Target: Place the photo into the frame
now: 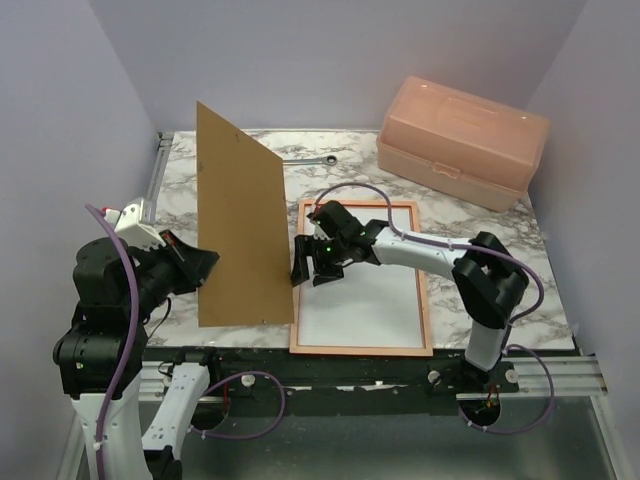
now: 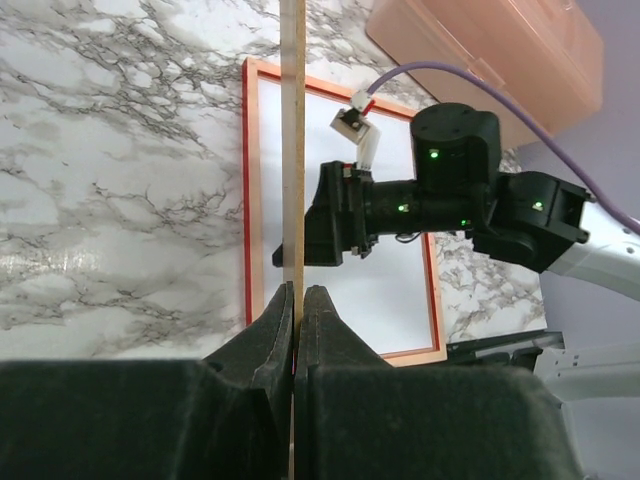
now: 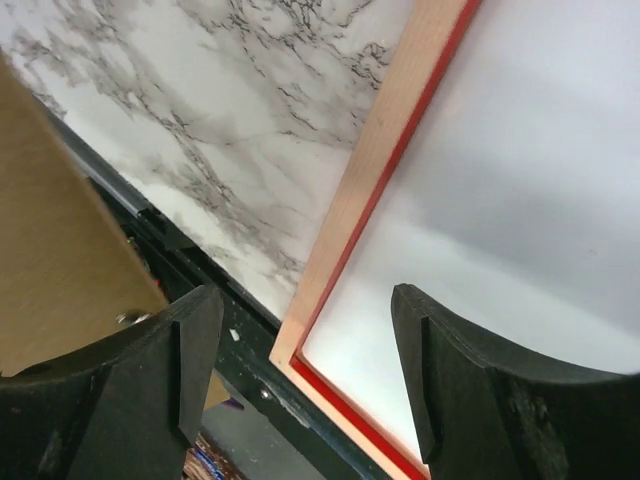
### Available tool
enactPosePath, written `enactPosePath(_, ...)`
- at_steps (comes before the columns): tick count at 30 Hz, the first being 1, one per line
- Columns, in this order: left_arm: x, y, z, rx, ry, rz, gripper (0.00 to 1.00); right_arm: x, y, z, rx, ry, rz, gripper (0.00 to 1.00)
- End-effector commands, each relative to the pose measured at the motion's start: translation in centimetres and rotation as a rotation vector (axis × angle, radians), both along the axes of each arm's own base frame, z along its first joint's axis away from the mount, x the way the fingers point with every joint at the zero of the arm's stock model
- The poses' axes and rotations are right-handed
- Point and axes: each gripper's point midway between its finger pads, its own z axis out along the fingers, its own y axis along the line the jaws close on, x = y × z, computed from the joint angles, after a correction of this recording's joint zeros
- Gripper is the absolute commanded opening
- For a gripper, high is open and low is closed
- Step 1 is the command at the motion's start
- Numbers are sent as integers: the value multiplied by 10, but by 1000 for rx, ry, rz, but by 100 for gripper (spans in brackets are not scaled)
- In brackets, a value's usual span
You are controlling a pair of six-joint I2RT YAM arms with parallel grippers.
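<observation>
Top view: one frame [image 1: 424,300] lies flat on the table [image 1: 500,225], pale back up, right of centre by the near edge. One white sheet [image 1: 370,300] fills its opening. No print side shows, so cannot tell if it is the photo. One brown board [image 1: 240,220] stands upright just left of the frame. One pink box [image 1: 465,140] sits at the far right. One wrench [image 1: 310,159] lies behind the board and shows in this view only.

Two arms. The left gripper [image 1: 205,262] pinches the board's left edge. The left wrist view shows the fingers pressed tight on the thin edge, which is less clear from above. The right gripper [image 1: 315,265] hangs over the frame's left rail, fingers spread, holding nothing. The right wrist view shows the rail in the gap between them. The frame's red shows only in the wrist views, along the rail edges.
</observation>
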Motion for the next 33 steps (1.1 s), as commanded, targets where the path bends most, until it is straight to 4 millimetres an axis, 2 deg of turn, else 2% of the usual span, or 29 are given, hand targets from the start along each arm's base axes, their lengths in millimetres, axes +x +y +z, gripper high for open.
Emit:
enactPosePath(1, 2, -14, 20, -58, -96, -70, 0, 15, -37, 9, -41, -49, -52, 76)
enactPosePath(5, 3, -24, 20, -104, -104, -118, 0, 24, -82, 4, -86, -40, -119, 76)
enactPosePath(9, 8, -33, 15, -160, -97, -158, 0, 35, -128, 9, -119, -58, -195, 76)
enactPosePath(20, 30, -60, -14, -388, -73, -265, 0, 58, -260, -5, -258, -31, -533, 79)
enactPosePath(27, 46, -66, -46, -452, -12, -283, 0, 63, -307, -14, -307, -35, -683, 83)
enactPosePath(30, 53, -67, -58, -483, -8, -278, 0, 63, -310, -22, -305, -25, -688, 87)
enactPosePath(33, 58, -68, -74, -519, 13, -270, 0, 60, -299, -30, -263, 13, -648, 87)
